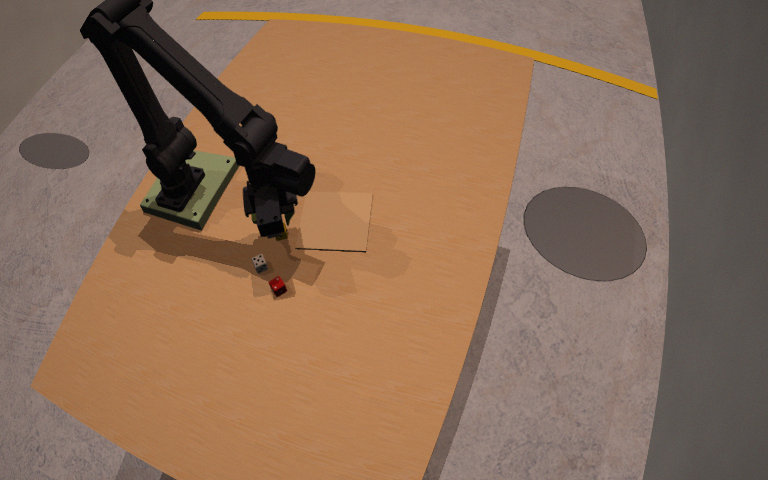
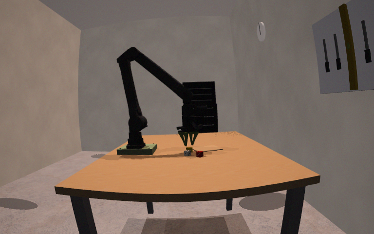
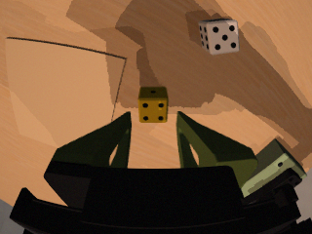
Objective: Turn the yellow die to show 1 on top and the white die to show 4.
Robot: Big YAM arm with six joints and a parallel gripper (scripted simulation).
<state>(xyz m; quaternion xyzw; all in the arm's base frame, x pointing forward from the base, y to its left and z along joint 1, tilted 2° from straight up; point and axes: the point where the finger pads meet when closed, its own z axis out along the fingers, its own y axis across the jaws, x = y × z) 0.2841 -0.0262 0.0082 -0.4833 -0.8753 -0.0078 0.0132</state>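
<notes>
The yellow die (image 1: 281,233) (image 2: 189,149) (image 3: 153,108) lies flat on the table just beside the mat (image 1: 338,223) (image 3: 58,90). It shows 4 on top and 1 on a side face in the wrist view. The white die (image 1: 259,262) (image 2: 187,153) (image 3: 221,37) lies on the table with 5 on top. The red die (image 1: 277,285) (image 2: 199,153) lies near the white one; its pips are too small to read surely, and it is outside the wrist view. My gripper (image 2: 189,145) (image 3: 153,118) is open and empty above the yellow die. The top view partly hides the fingertips behind the gripper body.
The arm's green base plate (image 1: 212,183) (image 2: 148,147) (image 3: 265,173) stands at the left of the table (image 1: 351,350) (image 2: 179,173). The white and red dice lie close together, toward the exterior camera from the yellow die.
</notes>
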